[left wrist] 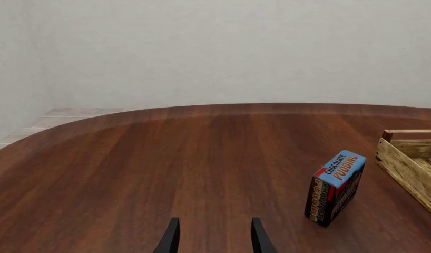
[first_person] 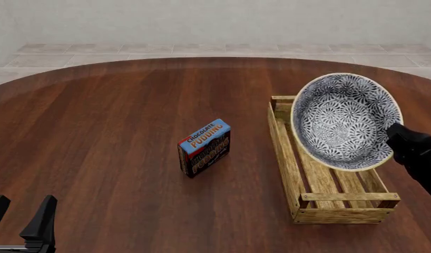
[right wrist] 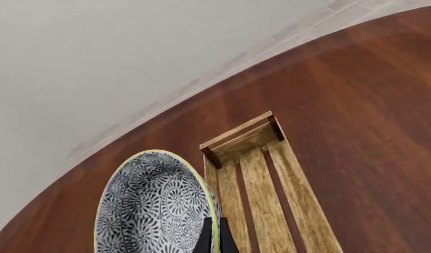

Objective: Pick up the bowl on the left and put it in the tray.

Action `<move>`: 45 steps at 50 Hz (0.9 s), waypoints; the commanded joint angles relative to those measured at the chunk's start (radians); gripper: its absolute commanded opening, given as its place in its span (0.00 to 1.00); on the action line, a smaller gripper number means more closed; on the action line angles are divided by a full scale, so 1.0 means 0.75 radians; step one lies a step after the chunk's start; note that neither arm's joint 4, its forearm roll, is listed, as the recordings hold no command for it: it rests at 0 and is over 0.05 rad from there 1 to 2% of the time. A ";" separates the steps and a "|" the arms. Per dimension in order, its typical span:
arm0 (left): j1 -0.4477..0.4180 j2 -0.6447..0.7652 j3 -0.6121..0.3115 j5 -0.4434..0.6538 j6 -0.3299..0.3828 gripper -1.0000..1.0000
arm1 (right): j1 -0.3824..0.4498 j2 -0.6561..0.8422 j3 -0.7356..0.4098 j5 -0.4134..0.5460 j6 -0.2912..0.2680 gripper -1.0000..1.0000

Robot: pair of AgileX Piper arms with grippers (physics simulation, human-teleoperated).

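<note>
Two black robot grippers share a round dark-wood table (first_person: 117, 137): the right gripper (right wrist: 214, 234) is clamped on the cream rim of the round blue-and-white floral ceramic bowl (first_person: 345, 121), holding it tilted in the air above the far half of the long light slatted-wood tray (first_person: 300, 179). The left gripper (left wrist: 214, 237) hangs with fingers apart and nothing between them, well apart from the tray. A blue-and-dark chocolate pudding box (first_person: 205, 147) stands on the table near the tray's left side.

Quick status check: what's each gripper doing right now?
Left gripper: open, holding nothing, low over the table.
Right gripper: closed on the bowl rim, bowl tilted above the tray.
</note>
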 commanded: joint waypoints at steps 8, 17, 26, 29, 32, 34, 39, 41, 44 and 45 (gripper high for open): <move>0.000 0.000 0.000 0.000 0.000 1.00 | -0.036 0.039 0.016 -0.051 0.028 0.00; 0.000 0.000 0.000 0.000 0.000 1.00 | -0.047 0.077 0.026 -0.085 0.041 0.00; 0.000 0.000 0.000 0.000 0.000 1.00 | -0.059 0.122 0.042 -0.127 0.060 0.00; 0.000 0.000 0.000 0.000 0.000 1.00 | -0.068 0.133 0.047 -0.138 0.061 0.00; 0.000 0.000 0.000 0.000 0.000 1.00 | -0.075 0.143 0.051 -0.148 0.064 0.00; 0.000 0.000 0.000 0.000 0.000 1.00 | -0.080 0.150 0.058 -0.155 0.069 0.00; 0.000 0.000 0.000 0.000 0.000 1.00 | -0.100 0.162 0.065 -0.159 0.082 0.00; 0.000 0.000 0.000 0.000 0.000 1.00 | -0.103 0.165 0.072 -0.160 0.090 0.00; 0.000 0.000 0.000 0.000 0.000 1.00 | -0.099 0.159 0.080 -0.153 0.087 0.00; 0.000 0.000 0.000 0.000 0.000 1.00 | -0.099 0.159 0.080 -0.153 0.087 0.00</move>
